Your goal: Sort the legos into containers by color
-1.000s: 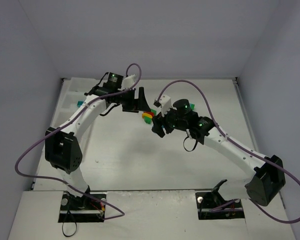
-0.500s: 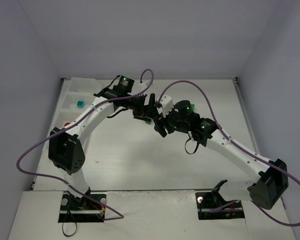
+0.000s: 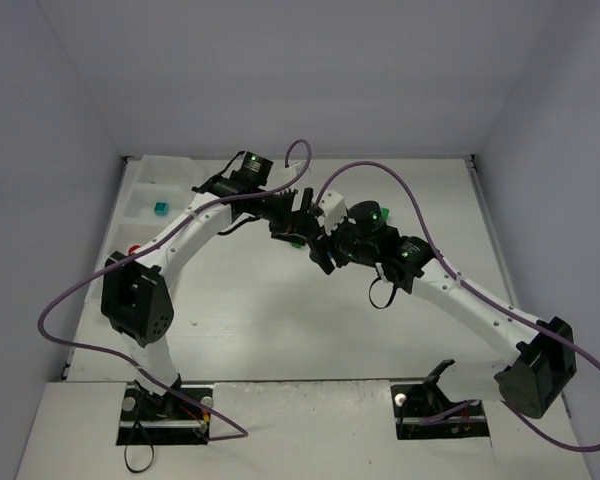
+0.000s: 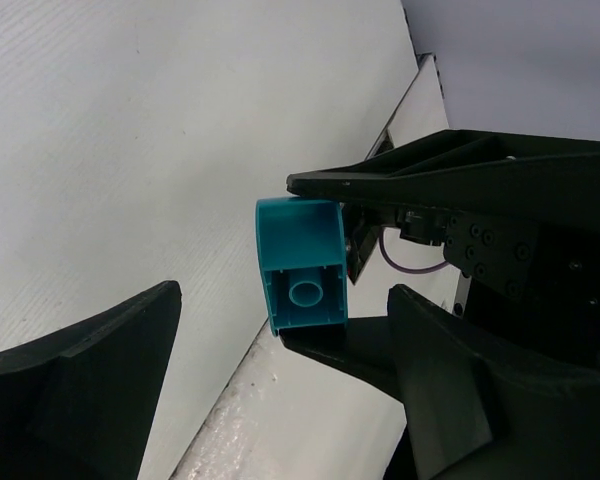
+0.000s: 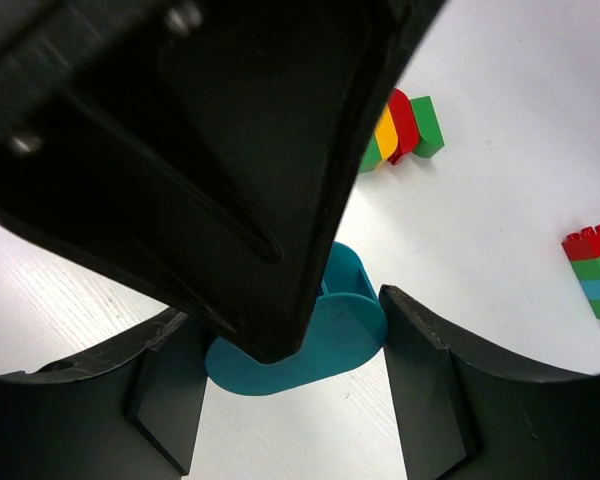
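**Table** (image 3: 260, 320): white board, matte, with fine parallel ribbing visible close up. It is enclosed by plain pale grey walls (image 3: 280, 70).

**Left arm** (image 3: 180, 240): white tubular links, black joint housings, a green lamp lit at the wrist. It reaches from the near left to the table's middle. Glossy purple cables (image 3: 55, 310) loop alongside it.

**Right arm** (image 3: 470, 300): same build, two green lamps lit. It reaches in from the near right.

**Tray** (image 3: 140, 192): long, translucent white plastic with square compartments, set along the left edge. One compartment holds a loose teal brick (image 3: 161, 209). A nearer compartment holds a small red item (image 3: 133, 250) too small to make out.

**Left gripper** (image 4: 285, 295): matte black, wedge-shaped fingers (image 4: 90, 380). Its jaws are spread wide with nothing clasped, and it sits just on the far side of the right gripper.

**Right gripper** (image 5: 285, 345): matte black, flat-faced fingers (image 5: 425, 390). It is clenched on the teal brick, one finger on each side.

**Four-brick clump** (image 5: 402, 128): glossy slabs of green, yellow, red and green, pressed in a row and lying on the table.

**Four-layer clump** (image 5: 598, 272): a studded red top over green, light blue and green layers, on the table. It is cut off by the frame edge, well apart from the other clump.

**Teal brick** (image 4: 300, 265): smooth glossy plastic with one end rounded into an arch. Its hollow underside has a single round tube. It is held above the middle of the table, between the two wrists.
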### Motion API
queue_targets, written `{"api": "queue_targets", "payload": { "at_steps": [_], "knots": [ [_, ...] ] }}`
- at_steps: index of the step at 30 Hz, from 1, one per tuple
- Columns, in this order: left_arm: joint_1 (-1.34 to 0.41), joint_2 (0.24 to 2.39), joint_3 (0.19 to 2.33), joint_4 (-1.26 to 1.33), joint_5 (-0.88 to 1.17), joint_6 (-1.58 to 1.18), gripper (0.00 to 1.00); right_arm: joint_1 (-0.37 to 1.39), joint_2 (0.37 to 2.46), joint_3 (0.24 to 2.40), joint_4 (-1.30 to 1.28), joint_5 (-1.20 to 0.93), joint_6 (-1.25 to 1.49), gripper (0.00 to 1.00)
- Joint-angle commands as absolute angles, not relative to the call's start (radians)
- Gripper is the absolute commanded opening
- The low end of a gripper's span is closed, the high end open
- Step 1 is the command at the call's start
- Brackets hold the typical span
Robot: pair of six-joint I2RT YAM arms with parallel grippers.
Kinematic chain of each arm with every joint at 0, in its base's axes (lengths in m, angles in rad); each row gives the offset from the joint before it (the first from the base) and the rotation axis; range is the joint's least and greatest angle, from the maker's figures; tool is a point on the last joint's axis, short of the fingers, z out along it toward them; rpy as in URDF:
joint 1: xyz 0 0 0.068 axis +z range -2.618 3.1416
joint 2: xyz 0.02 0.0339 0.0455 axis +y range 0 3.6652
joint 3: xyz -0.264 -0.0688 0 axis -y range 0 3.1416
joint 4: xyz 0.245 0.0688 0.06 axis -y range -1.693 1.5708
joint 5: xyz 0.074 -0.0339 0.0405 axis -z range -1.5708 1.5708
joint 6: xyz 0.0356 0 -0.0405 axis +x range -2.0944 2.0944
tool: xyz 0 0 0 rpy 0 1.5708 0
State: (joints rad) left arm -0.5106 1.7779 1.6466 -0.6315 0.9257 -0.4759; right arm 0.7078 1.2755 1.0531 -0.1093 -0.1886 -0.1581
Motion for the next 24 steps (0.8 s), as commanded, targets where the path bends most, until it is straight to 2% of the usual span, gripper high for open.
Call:
{"api": "queue_targets", "payload": {
  "at_steps": [1,9,13,14,17,24],
  "knots": [
    [-0.532,1.779,1.706,-0.621,0.965,-0.449,0.77,0.71,1.287,1.078,-0.057,-0.17,-0.161,0.0],
    [-0.551,1.786,1.678,-0.479,0.953,-0.525,0.68,0.712,1.295,1.086,-0.055,-0.19,-0.15,0.0],
    [-0.551,1.784,1.674,-0.445,0.956,-0.549,0.53,0.712,1.296,1.083,-0.052,-0.193,-0.143,0.0],
    [-0.554,1.781,1.672,-0.436,0.957,-0.551,0.43,0.712,1.296,1.085,-0.052,-0.195,-0.14,0.0],
    [-0.557,1.772,1.658,-0.434,0.956,-0.548,0.21,0.712,1.301,1.085,-0.043,-0.193,-0.135,0.0],
    [-0.557,1.75,1.641,-0.459,0.907,-0.515,0.04,0.712,1.319,1.098,-0.04,-0.175,-0.12,0.04]
  ]
}}
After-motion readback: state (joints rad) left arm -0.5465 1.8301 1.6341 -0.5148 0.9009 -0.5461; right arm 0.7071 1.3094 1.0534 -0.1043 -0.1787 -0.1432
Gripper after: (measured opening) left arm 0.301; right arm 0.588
